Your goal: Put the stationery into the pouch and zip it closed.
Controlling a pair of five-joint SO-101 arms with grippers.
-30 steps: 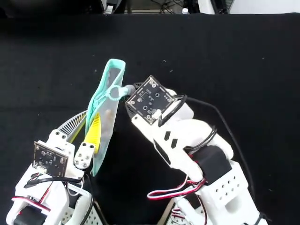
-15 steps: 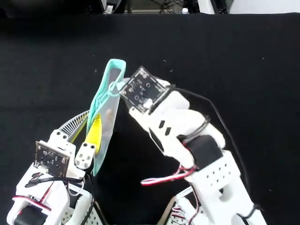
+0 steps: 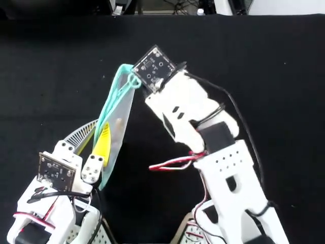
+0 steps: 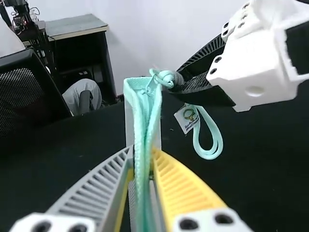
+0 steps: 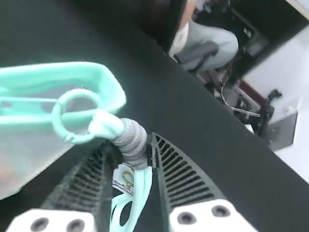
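- Pouch (image 3: 118,109) is held edge-up over the black bench (image 3: 254,76), stretched between both hands. Its zip looks almost at the far end, so the closing seems nearly finished.
- Risk: if the right hand (image 5: 131,146) pulls beyond the end stop, the pouch may slide out of the left hand (image 4: 143,158), or the grey zipper pull (image 5: 134,137) may slip free.
- Right hand is nearly closed and pinches the pull at the far end of the pouch.
- Left hand is closed narrowly on the near end of the pouch, one finger on each side.
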